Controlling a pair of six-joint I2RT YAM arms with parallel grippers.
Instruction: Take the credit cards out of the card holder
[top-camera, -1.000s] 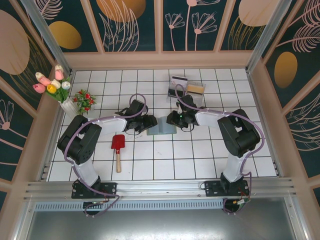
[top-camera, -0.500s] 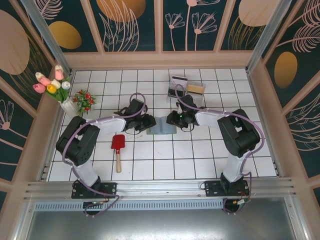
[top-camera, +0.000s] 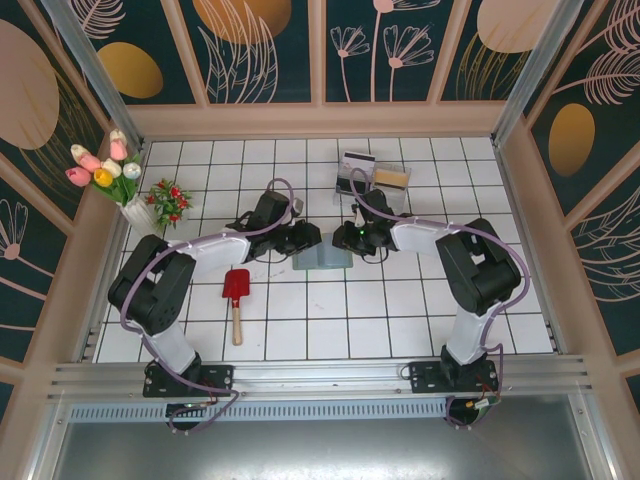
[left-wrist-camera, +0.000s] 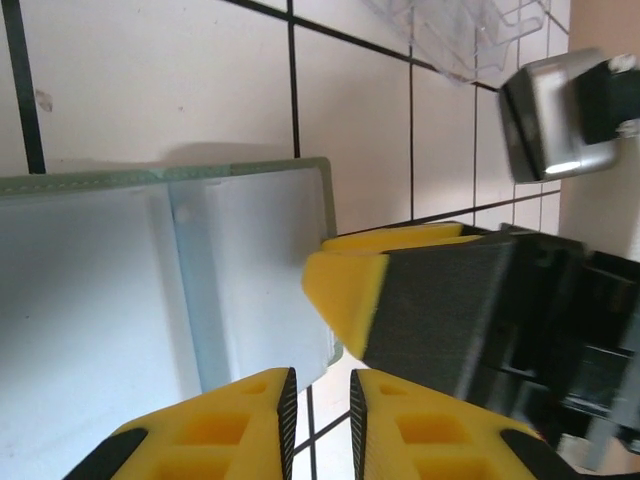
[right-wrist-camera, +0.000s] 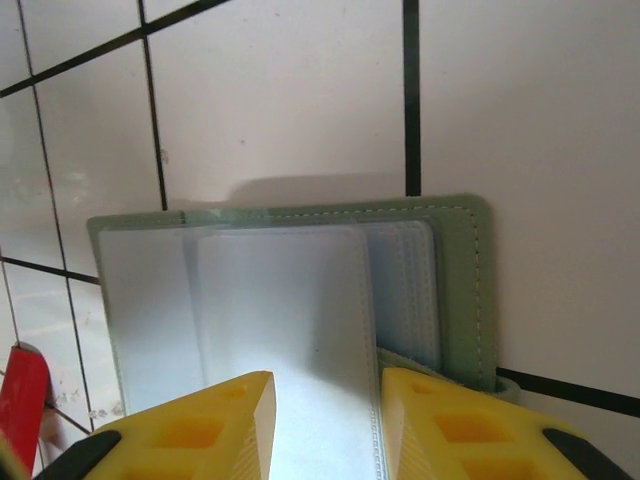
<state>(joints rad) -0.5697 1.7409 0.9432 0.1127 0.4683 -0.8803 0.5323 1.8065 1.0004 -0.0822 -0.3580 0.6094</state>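
The flat grey-green card holder (top-camera: 322, 259) lies open; the left gripper (left-wrist-camera: 320, 425) stands nearly closed at its edge, and the right gripper (right-wrist-camera: 322, 420) stands part open over its blue-grey pocket.

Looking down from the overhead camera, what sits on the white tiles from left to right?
Tulip vase → red flower sprig → red shovel → card holder → clear plastic boxes.

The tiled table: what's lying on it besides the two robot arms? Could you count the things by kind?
Card holder: 1
Red toy shovel: 1
Vase of tulips: 1
Small red flower bunch: 1
Clear plastic boxes: 2, as far as the top view lets me tell
Total: 6
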